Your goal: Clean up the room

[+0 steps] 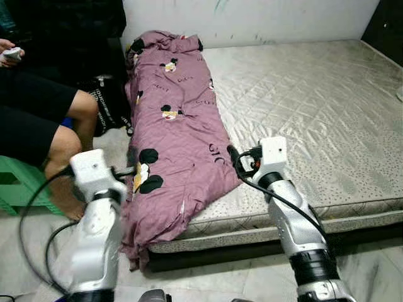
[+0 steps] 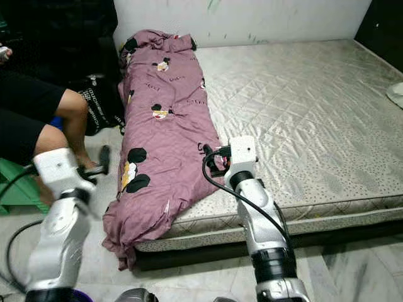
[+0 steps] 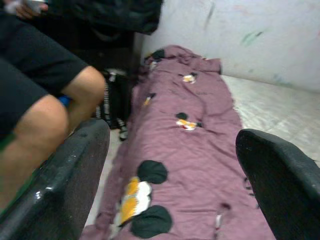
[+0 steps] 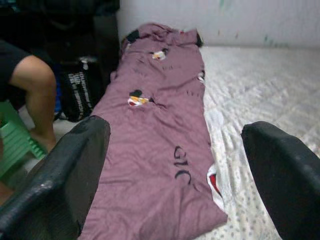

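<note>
Spreading wide, the fingers (image 3: 65,175) of the left gripper (image 1: 129,170) stand open and hold nothing, at the near left edge of the purple blanket (image 1: 173,126). The right gripper (image 1: 234,157) is open too, just above the blanket's near right edge. The blanket lies long along the left side of the mattress (image 1: 315,107), its near end hanging to the floor (image 1: 239,280). A seated person's knee (image 1: 82,104) is at the far left.
</note>
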Motion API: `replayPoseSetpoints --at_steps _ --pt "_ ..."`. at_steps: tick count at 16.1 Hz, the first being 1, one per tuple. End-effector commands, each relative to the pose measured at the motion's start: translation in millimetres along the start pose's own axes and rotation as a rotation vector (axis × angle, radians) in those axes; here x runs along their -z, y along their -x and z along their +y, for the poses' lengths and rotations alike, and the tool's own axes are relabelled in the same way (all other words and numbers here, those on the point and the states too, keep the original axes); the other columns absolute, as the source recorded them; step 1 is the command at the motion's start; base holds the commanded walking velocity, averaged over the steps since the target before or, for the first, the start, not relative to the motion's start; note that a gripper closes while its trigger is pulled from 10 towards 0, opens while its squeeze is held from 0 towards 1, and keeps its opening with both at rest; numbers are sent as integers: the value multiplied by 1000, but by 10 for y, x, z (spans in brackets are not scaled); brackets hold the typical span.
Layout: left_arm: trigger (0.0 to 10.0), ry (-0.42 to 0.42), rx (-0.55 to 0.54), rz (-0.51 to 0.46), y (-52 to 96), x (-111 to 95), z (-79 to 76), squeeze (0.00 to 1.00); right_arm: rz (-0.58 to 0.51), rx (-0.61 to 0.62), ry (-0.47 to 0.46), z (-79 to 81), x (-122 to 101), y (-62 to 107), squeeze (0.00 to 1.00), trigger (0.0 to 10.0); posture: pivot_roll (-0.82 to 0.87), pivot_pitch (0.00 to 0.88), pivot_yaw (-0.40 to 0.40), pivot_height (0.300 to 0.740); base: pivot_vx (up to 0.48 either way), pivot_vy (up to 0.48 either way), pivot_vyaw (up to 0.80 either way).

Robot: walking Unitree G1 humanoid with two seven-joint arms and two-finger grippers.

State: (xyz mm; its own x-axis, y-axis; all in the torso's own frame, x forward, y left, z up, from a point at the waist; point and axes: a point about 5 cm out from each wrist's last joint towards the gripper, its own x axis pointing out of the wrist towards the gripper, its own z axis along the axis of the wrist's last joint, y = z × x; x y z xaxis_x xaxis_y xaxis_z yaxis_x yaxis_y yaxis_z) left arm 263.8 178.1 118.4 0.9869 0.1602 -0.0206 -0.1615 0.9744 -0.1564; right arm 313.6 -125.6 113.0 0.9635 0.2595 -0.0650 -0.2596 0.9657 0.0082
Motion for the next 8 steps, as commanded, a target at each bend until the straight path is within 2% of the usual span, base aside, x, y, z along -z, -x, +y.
replayPoseSetpoints --at_steps 1,7,8 --pt "10000 -31 -7 10 68 -7 40 0 4 -27 13 39 -13 59 0 10000 -2 53 14 724 0 0 0" --pt "10000 -87 -40 41 264 24 146 0 51 -48 4 38 42 277 0 10000 -7 164 -5 724 0 0 0" --pt "10000 -109 -52 55 323 35 205 0 62 -60 -10 60 47 334 0 10000 -4 194 -6 724 0 0 0"
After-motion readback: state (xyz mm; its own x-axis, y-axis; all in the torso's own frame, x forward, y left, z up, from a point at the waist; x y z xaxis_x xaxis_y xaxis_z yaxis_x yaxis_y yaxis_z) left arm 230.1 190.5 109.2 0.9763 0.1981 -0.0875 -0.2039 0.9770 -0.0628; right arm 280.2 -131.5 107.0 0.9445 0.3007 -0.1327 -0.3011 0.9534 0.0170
